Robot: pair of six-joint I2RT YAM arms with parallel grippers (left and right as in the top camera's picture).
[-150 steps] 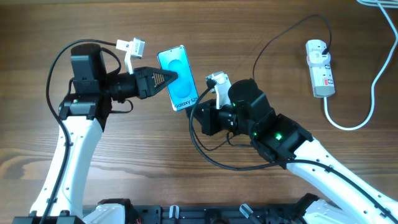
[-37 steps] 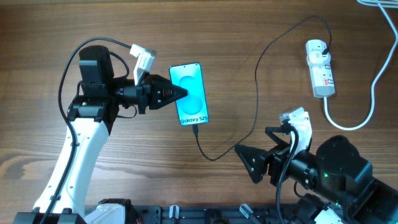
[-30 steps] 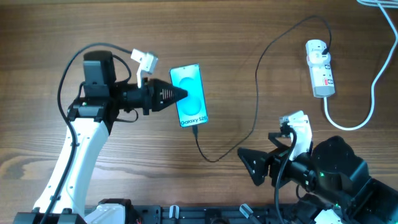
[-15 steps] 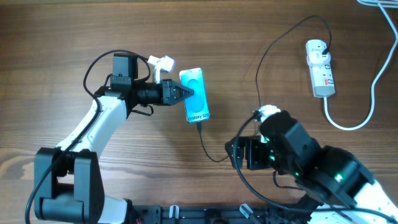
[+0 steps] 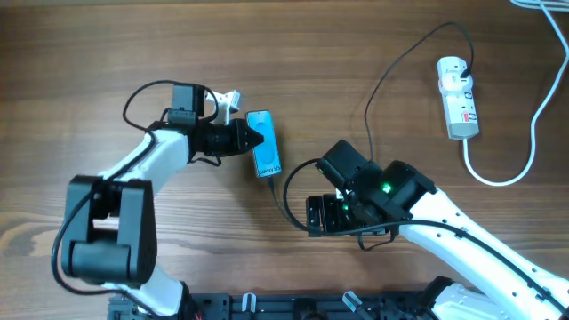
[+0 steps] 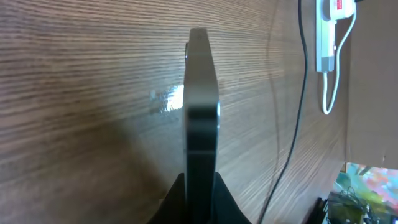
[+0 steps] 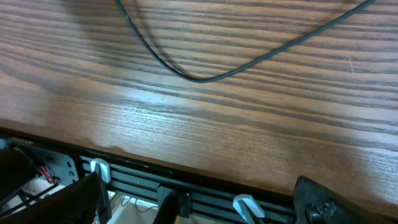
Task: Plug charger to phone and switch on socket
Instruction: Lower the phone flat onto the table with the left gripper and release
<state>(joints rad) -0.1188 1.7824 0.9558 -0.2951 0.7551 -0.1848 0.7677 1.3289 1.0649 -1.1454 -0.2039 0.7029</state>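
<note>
The table point(image 5: 89, 44) is brown wood with a straight, fine grain and a slight sheen.

**Phone.** There is one phone point(image 5: 264, 151), a thin flat rectangle with a turquoise screen and dark edges, in the upper centre-left of the overhead view. It is tilted steeply towards standing on one long edge, but its screen still shows as a broad rectangle. Its long axis runs from the top to the bottom of the frame, and the end with the white text band points towards the bottom edge. In the left wrist view it appears edge-on as a slim grey metallic bar.

**Left gripper.** The left gripper point(image 5: 253, 140) has its fingers point(image 6: 227, 199) clamped on the phone's two faces.

**Charger.** There is one charger point(image 5: 368, 107), a thin black cable of round section. It runs from the phone's lower end, loops across the wood and climbs to the socket. The connector tip is too small to make out.

**Socket.** There is one socket point(image 5: 458, 98), a white oblong plastic strip with small red marks, lying flat at the upper right. Its long axis runs top to bottom. One thick white cord point(image 5: 532, 133) leaves its lower end and curves off to the right edge.

**Right gripper.** The right gripper point(image 5: 316, 214) sits at the lower centre, beside the cable loop. Its dark fingers point(image 7: 81, 199) are spread wide apart and hold nothing.
</note>
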